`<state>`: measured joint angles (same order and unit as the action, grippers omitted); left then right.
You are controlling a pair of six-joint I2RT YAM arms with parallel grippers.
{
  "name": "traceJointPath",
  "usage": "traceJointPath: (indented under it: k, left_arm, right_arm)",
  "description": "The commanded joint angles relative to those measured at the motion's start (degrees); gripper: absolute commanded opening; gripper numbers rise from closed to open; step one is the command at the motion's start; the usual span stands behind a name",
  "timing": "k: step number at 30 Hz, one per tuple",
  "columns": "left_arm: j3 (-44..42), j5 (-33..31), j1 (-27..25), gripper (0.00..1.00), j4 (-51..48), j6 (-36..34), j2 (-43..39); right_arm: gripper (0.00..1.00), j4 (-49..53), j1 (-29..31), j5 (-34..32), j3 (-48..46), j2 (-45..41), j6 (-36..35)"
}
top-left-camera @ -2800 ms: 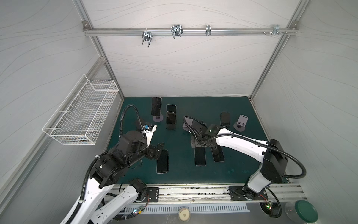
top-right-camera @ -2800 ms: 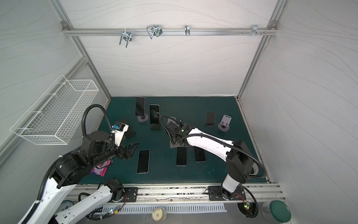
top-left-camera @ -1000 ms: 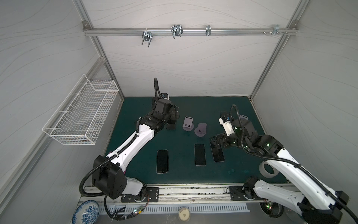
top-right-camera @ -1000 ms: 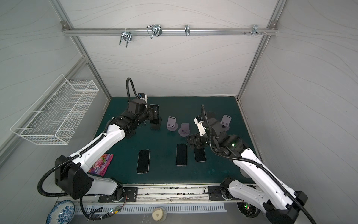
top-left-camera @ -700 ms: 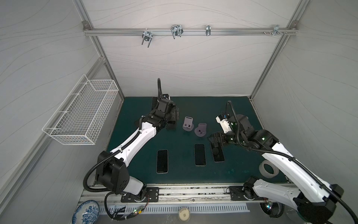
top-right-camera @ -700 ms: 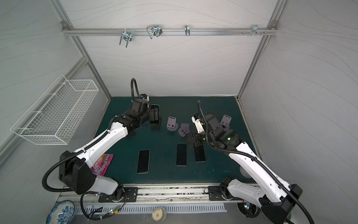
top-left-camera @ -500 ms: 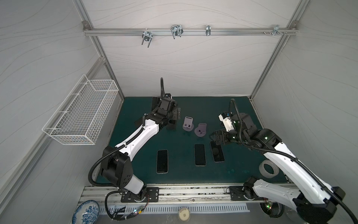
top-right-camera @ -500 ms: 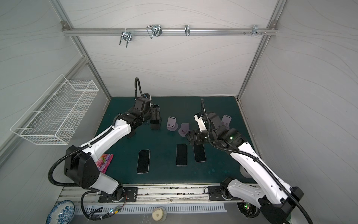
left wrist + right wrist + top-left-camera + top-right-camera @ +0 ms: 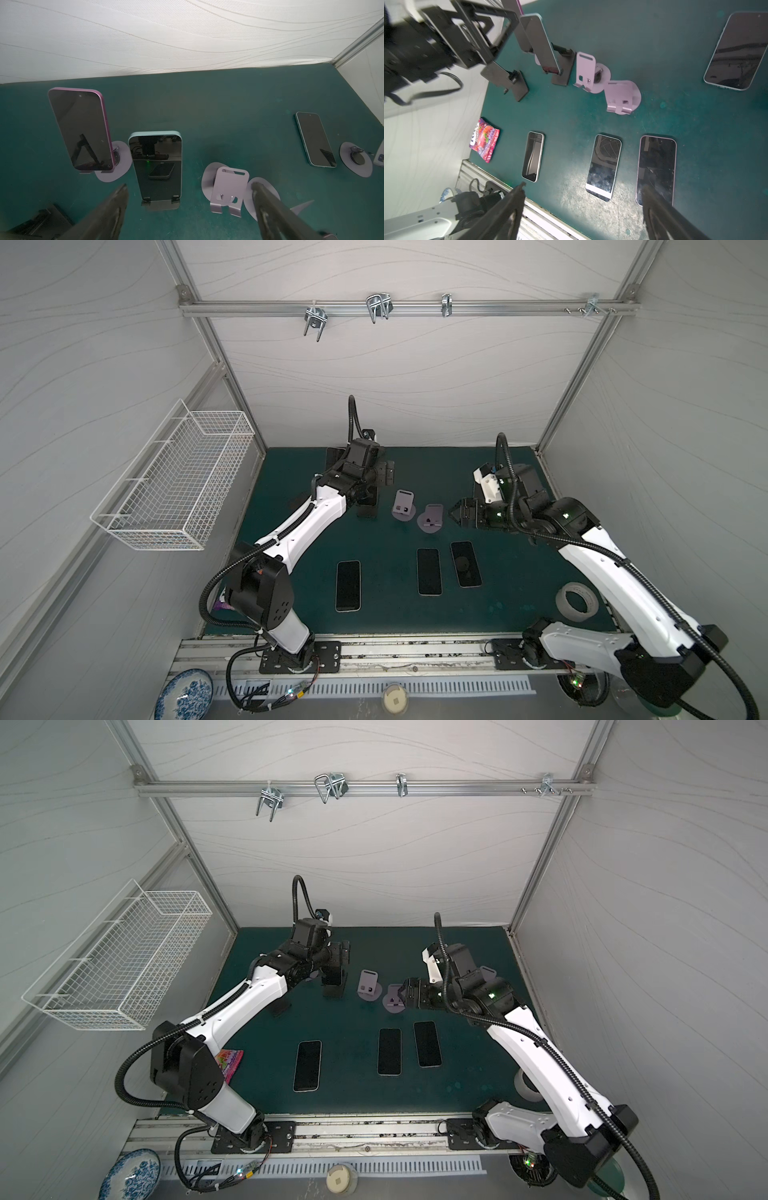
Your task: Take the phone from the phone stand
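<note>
Teal-rimmed phone (image 9: 156, 166) stands propped on its dark stand (image 9: 161, 205) toward the back of the worktop (image 9: 249, 124), long axis upright, screen facing the left pincer (image 9: 189, 185), which gapes wide and empty. The right pincer (image 9: 583, 185) is likewise spread, holding nothing.

The work cell was closed in by white wall panels (image 9: 395, 377) with a faint wavy grain, evenly lit and joined at the corners by slanting aluminium frame posts (image 9: 224, 377). A horizontal aluminium crossbar (image 9: 498, 308) carrying several metal hooks (image 9: 378, 308) ran across the back wall, and a white wire basket (image 9: 174, 489) hung on the left wall. The floor was a dark green mat (image 9: 498, 614), edged in front by a scuffed aluminium base rail (image 9: 415, 651).
</note>
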<state>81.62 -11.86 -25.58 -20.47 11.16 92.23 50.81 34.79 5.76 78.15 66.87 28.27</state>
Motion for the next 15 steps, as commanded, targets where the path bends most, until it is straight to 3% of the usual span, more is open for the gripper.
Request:
traceJointPath:
  k: [1,9,15]
  left_arm:
    - [1.4,-2.0,0.4,0.94,0.1,-0.4,0.2]
    - [3.0,-2.1,0.9,0.98,-3.3,-4.4,1.6]
    - [3.7,-1.7,1.8,0.98,-3.7,-5.5,2.1]
  right_arm:
    - [0.89,4.6,-0.2,1.7,2.0,-0.5,0.9]
    - [0.89,6.8,-0.1,8.2,1.3,-4.5,3.4]
    - [0.89,9.2,-0.1,4.5,0.4,-10.2,1.6]
